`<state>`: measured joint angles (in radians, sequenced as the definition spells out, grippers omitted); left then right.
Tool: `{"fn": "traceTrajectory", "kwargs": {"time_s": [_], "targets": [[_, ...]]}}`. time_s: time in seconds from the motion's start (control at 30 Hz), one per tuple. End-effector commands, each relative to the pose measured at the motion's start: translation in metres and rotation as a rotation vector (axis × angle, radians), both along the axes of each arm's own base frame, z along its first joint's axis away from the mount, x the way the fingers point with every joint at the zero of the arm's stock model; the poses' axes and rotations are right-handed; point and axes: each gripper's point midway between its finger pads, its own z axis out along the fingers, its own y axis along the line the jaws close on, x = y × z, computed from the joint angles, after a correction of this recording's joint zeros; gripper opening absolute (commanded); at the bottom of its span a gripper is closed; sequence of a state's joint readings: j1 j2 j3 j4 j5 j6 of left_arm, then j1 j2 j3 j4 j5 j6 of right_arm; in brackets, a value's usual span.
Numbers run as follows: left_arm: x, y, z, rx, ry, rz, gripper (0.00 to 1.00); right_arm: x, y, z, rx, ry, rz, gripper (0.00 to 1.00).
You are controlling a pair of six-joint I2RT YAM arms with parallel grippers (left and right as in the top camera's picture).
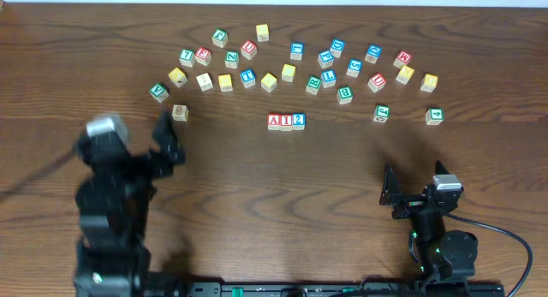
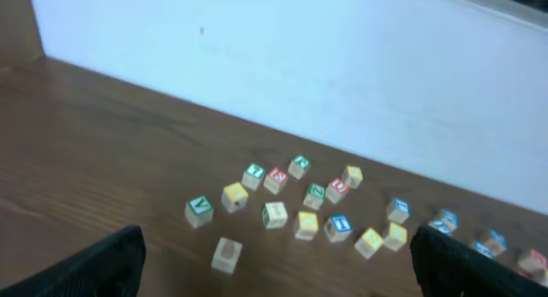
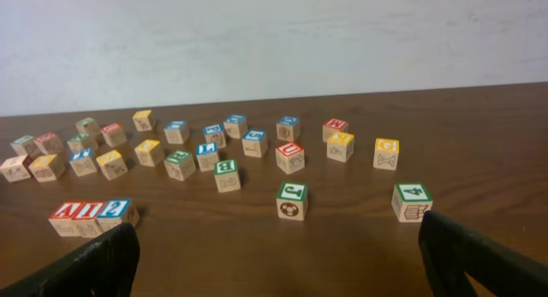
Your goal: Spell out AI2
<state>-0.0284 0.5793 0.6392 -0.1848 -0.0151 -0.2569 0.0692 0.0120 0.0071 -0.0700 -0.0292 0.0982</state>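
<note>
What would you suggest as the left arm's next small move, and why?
Probably draw the left gripper back toward its base, empty. The A cube, I cube and 2 cube already sit side by side in order, apart from the scattered blocks. It and the right gripper are open, and it hovers near a plain-faced block it could nudge.

Robot lab, wooden table, bare white wall, robot arm at each side

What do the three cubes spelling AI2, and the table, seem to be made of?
A cube, I cube, 2 cube: likely light wood, bare tan sides, red and blue printed tops, matte. Table: dark brown wood or wood-look laminate; grain streaks, slight sheen.
</note>
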Motion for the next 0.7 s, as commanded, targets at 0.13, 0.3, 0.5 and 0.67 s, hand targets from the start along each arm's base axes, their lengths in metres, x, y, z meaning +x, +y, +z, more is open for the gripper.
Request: {"fn": "traceTrajectory", "kwargs": {"time_s": [0.13, 0.3, 0.5, 0.67], "targets": [[-0.024, 0.010, -0.061, 0.017, -0.141, 0.040, 0.98, 0.000, -0.002, 0.000, 0.010, 0.000, -0.007, 0.99], [-0.029, 0.011, -0.095, 0.017, -0.159, 0.043, 0.98, 0.000, -0.002, 0.000, 0.010, 0.000, -0.007, 0.99], [-0.032, 0.011, -0.118, 0.044, -0.161, 0.044, 0.98, 0.000, -0.002, 0.000, 0.010, 0.000, -0.007, 0.99], [-0.035, 0.012, -0.128, 0.070, -0.119, 0.040, 0.98, 0.000, -0.002, 0.000, 0.010, 0.001, -0.007, 0.99]]}}
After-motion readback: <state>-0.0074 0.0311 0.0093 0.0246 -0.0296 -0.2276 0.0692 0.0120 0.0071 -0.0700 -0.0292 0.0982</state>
